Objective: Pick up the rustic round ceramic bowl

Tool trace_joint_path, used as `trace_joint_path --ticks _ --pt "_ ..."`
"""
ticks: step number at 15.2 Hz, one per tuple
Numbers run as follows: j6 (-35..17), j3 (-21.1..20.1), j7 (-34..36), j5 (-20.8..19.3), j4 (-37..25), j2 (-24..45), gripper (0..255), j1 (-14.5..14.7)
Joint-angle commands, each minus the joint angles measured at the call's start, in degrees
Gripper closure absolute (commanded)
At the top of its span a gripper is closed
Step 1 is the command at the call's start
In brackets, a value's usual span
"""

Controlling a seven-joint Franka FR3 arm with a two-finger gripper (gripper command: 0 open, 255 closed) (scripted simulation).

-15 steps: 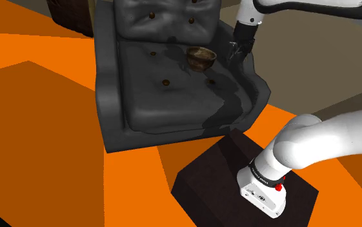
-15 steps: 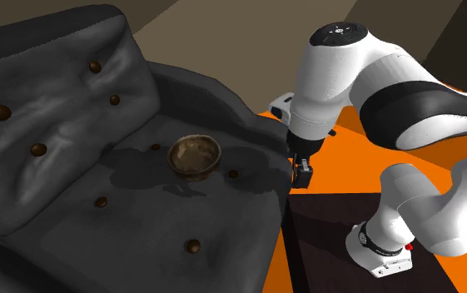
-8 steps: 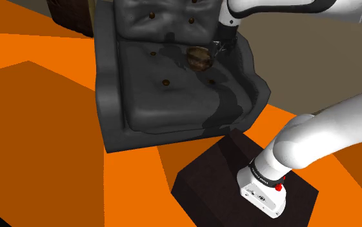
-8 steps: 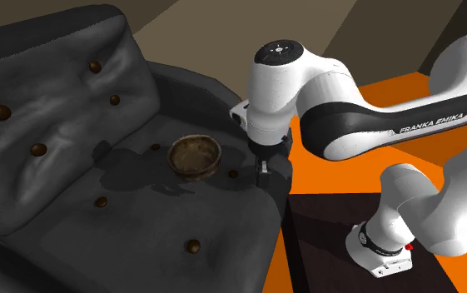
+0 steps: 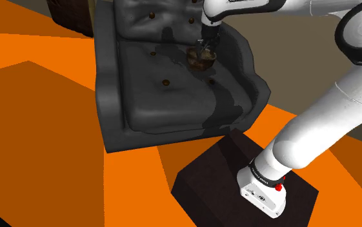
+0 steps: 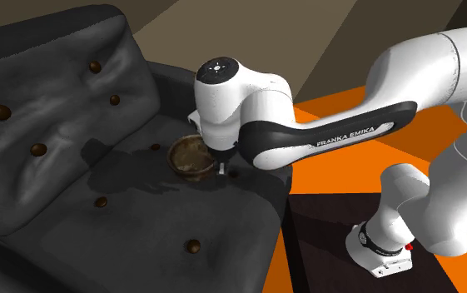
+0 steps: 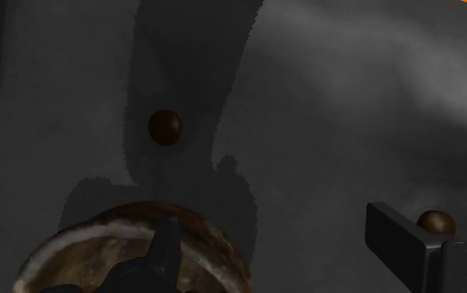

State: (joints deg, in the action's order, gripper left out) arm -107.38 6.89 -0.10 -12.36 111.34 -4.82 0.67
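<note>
A small round brown bowl (image 5: 199,59) (image 6: 189,156) with a mottled glaze stands upright on the seat of a dark grey tufted armchair (image 5: 166,97) (image 6: 57,175). My black gripper (image 5: 205,49) (image 6: 221,167) hangs just over the bowl's rim on the side toward the arm. Seen from the wrist, the gripper (image 7: 281,250) is open. One of its fingers (image 7: 161,254) is above the inside of the bowl (image 7: 90,254), the other finger (image 7: 402,240) is outside it over the cushion. Nothing is clasped.
Brown buttons (image 7: 165,126) (image 6: 192,246) dot the seat and backrest. The chair's raised armrest (image 5: 253,71) lies to the shoulder view's right of the bowl. The dark stand (image 5: 218,167) sits on an orange floor (image 5: 44,116) in front of the chair.
The arm has swung from beside the armrest toward the shoulder view's left and now hangs over the bowl's rim. The bowl has stayed where it was.
</note>
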Motion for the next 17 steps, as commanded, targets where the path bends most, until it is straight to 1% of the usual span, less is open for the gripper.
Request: trace_joint_path --ticks 1,8,15,17 --pt "-0.8 0.2 -0.6 -0.4 -3.7 4.0 0 -0.1" --pt "-1.4 0.6 -2.7 -1.2 -19.3 18.8 0 -0.7" --pt "-6.4 0.6 -1.5 -1.5 -15.1 19.6 0 -0.8" --pt "-6.8 0.6 -1.4 -1.6 -14.8 19.7 0 -0.8"
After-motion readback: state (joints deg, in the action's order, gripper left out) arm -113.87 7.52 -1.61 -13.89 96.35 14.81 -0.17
